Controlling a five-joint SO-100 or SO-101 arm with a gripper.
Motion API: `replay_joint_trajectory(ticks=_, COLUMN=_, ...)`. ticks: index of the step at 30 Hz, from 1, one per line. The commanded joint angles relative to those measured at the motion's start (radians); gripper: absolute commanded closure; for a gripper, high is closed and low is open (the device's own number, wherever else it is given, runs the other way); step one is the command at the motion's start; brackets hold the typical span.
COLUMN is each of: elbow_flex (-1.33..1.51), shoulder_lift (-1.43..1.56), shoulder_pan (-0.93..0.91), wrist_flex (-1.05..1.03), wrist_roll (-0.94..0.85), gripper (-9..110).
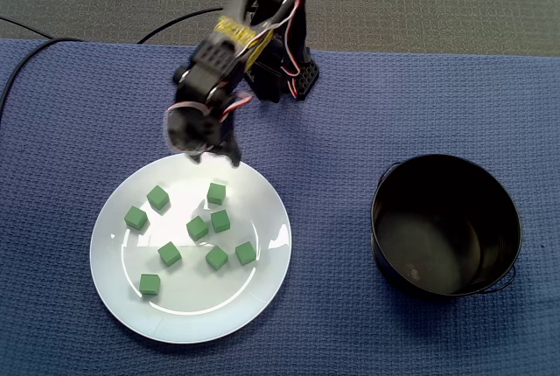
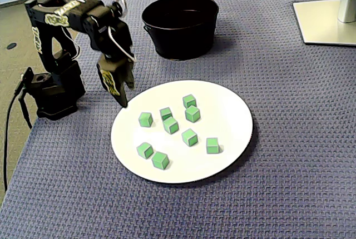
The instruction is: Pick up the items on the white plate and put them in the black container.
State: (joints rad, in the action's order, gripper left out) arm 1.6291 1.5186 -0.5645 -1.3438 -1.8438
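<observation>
In the fixed view from above, the white plate (image 1: pixel 192 316) lies at the left on the blue woven cloth (image 1: pixel 341 131). It holds nine green cubes (image 1: pixel 198 228), which are scattered, mostly apart, across its middle and far half. One lone cube (image 1: pixel 150 284) sits nearest the near-left rim.

Just beyond the plate's far edge, the black arm (image 1: pixel 262 26) reaches down from its base at the far side of the cloth. The gripper (image 1: pixel 214 156) hangs over the plate's far rim with its tips pointing down. It is blurred here, but the fingers are partly parted.

Well to the right, apart from the plate, the black container (image 1: pixel 503 210) stands upright and open, with a thin wire handle lying down against its side.

In the fixed view from the side, the arm (image 2: pixel 55 55) stands at the left. The gripper (image 2: pixel 121 97) is poised at the plate's (image 2: pixel 236 111) left edge, close to the nearest cube (image 2: pixel 146 119). The container (image 2: pixel 181 41) sits farther back, beyond the plate. At the far right, a pale flat stand base (image 2: pixel 325 19) rests on the cloth (image 2: pixel 289 189).
</observation>
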Motion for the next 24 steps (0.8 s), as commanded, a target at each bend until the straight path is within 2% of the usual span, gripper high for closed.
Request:
replay_joint_trajectory(ticks=1, elbow_flex=-0.101, shoulder_lift=-0.097, shoulder_pan=-0.041, wrist_flex=0.029, wrist_roll=0.011, gripper=77)
replay_joint_trajectory(ticks=7, elbow_flex=-0.110, shoulder_lift=-0.176, shoulder_pan=-0.060, wrist_flex=0.064, wrist_roll=0.017, gripper=76)
replay_joint_trajectory(ticks=24, elbow_flex=-0.074, shoulder_lift=-0.262, shoulder_pan=0.040, wrist_flex=0.124, wrist_roll=0.112, gripper=74)
